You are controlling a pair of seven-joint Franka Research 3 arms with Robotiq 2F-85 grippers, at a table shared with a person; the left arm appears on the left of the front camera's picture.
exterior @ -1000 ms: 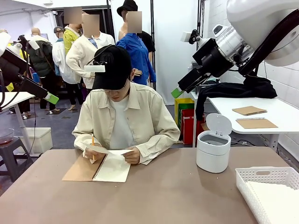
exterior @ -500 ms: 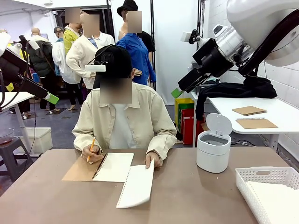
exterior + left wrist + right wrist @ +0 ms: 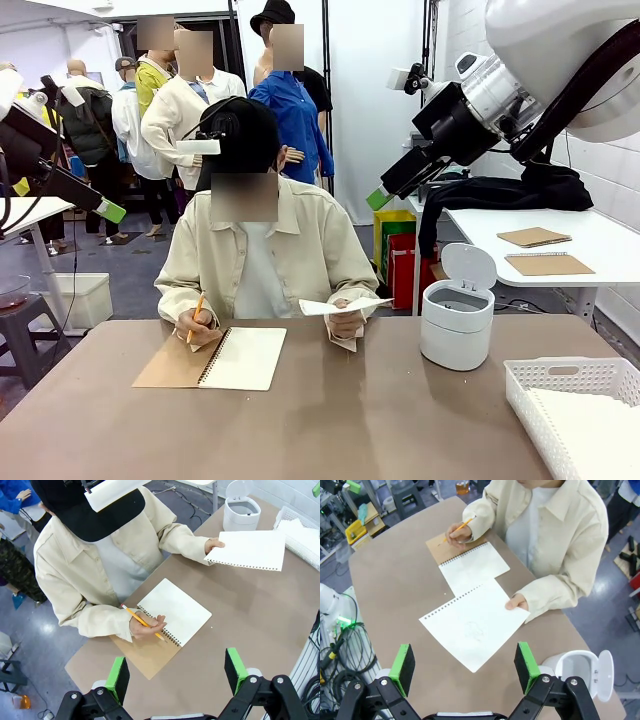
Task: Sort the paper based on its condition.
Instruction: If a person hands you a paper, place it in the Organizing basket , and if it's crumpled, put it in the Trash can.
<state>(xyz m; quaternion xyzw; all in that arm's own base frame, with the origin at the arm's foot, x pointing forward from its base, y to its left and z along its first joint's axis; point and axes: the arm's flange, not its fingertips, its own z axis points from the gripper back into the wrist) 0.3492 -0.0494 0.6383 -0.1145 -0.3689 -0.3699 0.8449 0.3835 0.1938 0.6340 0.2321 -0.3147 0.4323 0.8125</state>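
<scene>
The person at the far side holds one loose sheet of paper (image 3: 345, 305) flat in one hand, just above the table. The sheet (image 3: 247, 550) is smooth, with a torn spiral edge and a faint drawing (image 3: 475, 625). The other hand rests on the open spiral notebook (image 3: 240, 358) with a pencil. My left gripper (image 3: 108, 210) hangs high at the left, open, with empty green pads (image 3: 118, 677). My right gripper (image 3: 380, 197) hangs high at the right, also open and empty, above the sheet in the right wrist view (image 3: 464, 661).
A white lidded bin (image 3: 457, 320) stands open at the right of the table. A white lattice basket (image 3: 560, 385) sits at the front right corner with pale sheets inside. Bare table lies in front of the notebook.
The person swung the loose sheet down to the table beside the notebook, then lifted it level in the hand. Both arms have stayed still.
</scene>
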